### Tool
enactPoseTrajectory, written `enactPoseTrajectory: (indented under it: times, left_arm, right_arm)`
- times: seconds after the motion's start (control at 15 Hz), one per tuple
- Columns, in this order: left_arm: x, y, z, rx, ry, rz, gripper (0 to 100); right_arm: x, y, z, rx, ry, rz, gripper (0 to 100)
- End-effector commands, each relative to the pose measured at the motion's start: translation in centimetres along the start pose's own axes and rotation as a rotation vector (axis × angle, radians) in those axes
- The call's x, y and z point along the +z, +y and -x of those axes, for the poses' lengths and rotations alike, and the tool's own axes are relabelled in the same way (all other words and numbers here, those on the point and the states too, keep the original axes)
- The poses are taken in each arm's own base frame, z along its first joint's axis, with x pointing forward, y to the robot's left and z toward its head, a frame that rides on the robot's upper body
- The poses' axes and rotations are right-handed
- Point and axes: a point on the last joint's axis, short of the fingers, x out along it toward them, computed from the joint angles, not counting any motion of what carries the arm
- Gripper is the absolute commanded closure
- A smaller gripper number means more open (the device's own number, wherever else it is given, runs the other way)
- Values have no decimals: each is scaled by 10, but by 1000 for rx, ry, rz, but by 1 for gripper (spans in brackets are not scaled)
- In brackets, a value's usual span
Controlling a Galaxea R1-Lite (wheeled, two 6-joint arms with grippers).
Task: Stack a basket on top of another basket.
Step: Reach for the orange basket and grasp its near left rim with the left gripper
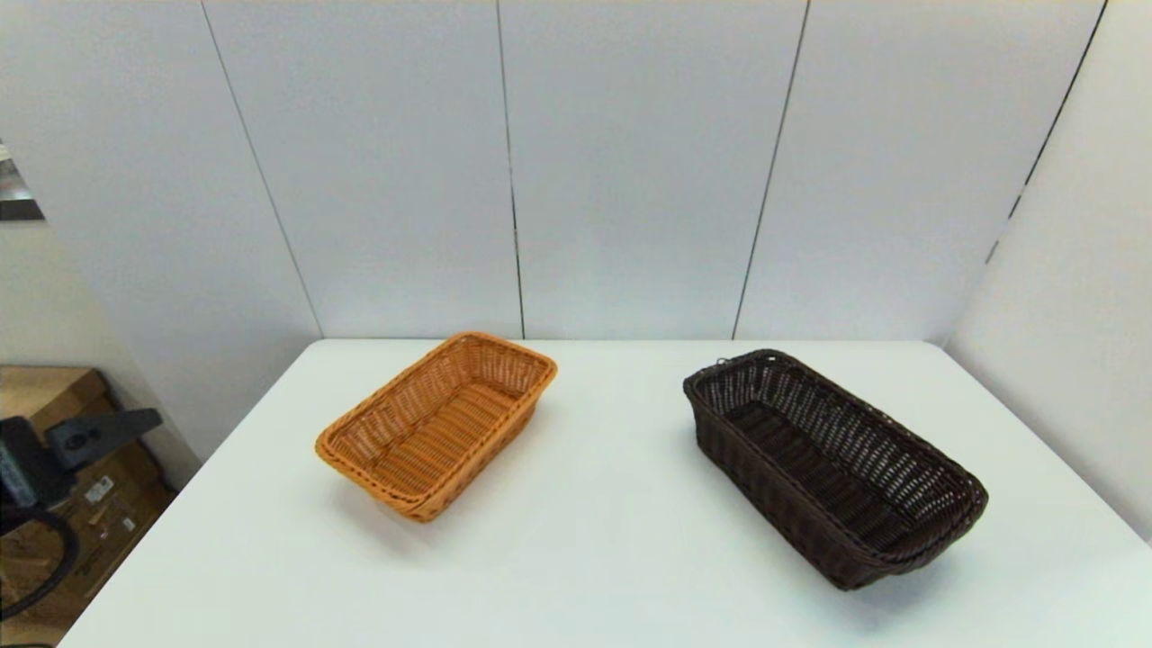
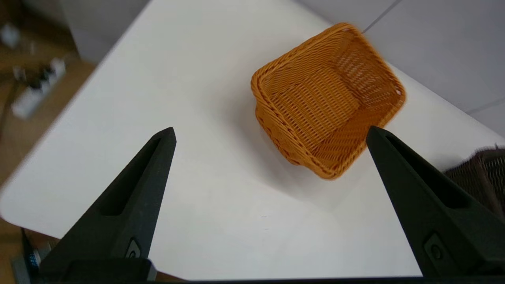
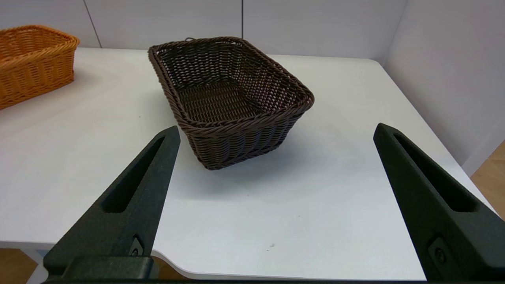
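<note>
Two wicker baskets sit well apart on the white bench (image 1: 594,540): the dark brown basket (image 1: 832,463) right, the orange basket (image 1: 438,421) left. Both look light and stiff; the braided rim suits gripping. The left pincer (image 2: 270,134) and right pincer (image 3: 276,130) hover empty, fingers apart.

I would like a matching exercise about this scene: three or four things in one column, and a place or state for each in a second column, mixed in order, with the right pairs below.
Things:
1. orange-tan rectangular woven wicker basket
2. dark brown rectangular woven wicker basket
3. left tool
4. white table

Places or states:
A. carries both baskets, which stand apart
B. on the robot's right side of the table, empty
C. open, above the near left part of the table, holding nothing
D. on the robot's left side of the table, empty

Pairs: 1-D, 2-B, 3-C, 4-A
</note>
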Motion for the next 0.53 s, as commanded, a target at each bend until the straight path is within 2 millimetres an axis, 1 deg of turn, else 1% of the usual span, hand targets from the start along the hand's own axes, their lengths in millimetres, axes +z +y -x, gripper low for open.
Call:
enactPoseTrajectory:
  times: [0.07,0.27,0.4,0.53]
  left_arm:
    - [-8,-52,-97,158,192,152,0]
    - [-28,-72,-135,204,277,206,0]
    - [-38,-78,-147,227,305,222,0]
    - [-52,-78,-159,284,338,265,0]
  right_arm:
    - [0,0,0,0,1,0,0]
    - [0,0,0,0,1,2,0]
    - [0,0,0,0,1,2,0]
    - [0,0,0,0,1,0,0]
